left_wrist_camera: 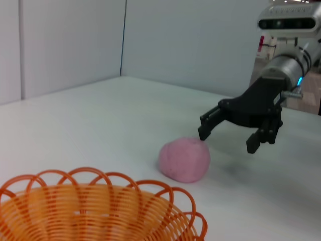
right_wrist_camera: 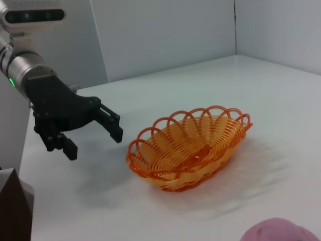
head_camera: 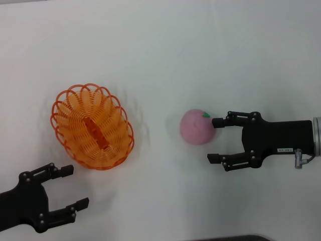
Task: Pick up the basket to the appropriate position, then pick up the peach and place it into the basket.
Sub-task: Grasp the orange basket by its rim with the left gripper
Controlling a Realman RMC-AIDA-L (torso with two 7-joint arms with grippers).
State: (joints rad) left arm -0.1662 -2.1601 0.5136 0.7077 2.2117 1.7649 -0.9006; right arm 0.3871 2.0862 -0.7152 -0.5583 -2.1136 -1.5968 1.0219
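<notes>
Task approx. halfway, judging by layout. Basket point(head_camera: 92, 127) sat flat on white counter point(head_camera: 165, 45), upright, empty inside, on robot's left side. No hand touching it, so basket step looked done, assuming that spot was the intended one.

Peach point(head_camera: 197, 126) not yet picked up: rested on counter, well apart from basket, toward the right. Green leaf mark faced the right hand.

Right hand point(head_camera: 216, 140) reached in from the right, fingers spread wide, grasping nothing. One fingertip point(head_camera: 218, 121) just beside or touching peach near leaf mark; other fingertip off to the side, short of the fruit. Seen from left wrist cam, hand looked a bit above counter level, not yet astride peach.

Left hand point(head_camera: 69, 187) hung near basket's near edge, released, fingers apart, holding nothing; seemed done w/ its part.

Left to do: close on peach, lift, carry over to basket, drop in.
</notes>
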